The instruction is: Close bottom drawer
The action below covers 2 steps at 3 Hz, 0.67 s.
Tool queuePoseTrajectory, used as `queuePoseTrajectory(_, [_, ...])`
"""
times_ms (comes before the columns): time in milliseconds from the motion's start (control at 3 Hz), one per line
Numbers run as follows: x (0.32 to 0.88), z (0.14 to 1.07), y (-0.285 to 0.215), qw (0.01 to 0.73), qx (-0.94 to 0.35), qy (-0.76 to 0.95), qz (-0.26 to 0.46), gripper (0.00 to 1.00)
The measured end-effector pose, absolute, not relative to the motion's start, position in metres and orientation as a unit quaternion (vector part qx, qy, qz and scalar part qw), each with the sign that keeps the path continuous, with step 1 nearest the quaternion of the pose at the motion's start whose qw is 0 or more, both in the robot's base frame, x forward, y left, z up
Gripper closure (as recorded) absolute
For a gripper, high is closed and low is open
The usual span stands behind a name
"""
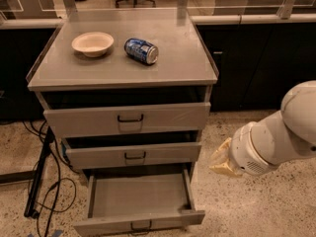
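Note:
The bottom drawer [139,199] of the grey cabinet is pulled far out and looks empty inside. Its front panel with a small black wire handle [141,226] is at the lower edge of the view. My gripper [220,160], tan-tipped on a white arm [276,137], hangs to the right of the cabinet, level with the middle drawer [133,154] and above the bottom drawer's right front corner. It touches nothing.
The top drawer [127,118] and the middle drawer stand slightly out. A cream bowl [92,43] and a blue can [141,50] on its side rest on the cabinet top. Black cables and a stand foot [39,181] lie on the floor at left. A dark counter runs behind.

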State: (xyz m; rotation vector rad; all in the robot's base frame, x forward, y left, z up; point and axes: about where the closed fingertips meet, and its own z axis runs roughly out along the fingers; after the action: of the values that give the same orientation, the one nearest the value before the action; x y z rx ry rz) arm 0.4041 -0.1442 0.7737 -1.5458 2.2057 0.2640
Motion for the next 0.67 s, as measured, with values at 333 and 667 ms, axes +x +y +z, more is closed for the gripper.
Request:
queuePoseTrajectory(333, [0.404, 0.774, -0.144, 0.216, -0.558, 0.796, 0.095, 1.00])
queuePoseTrajectory(667, [0.400, 0.758, -0.142, 0.212, -0.553, 0.799, 0.102, 1.00])
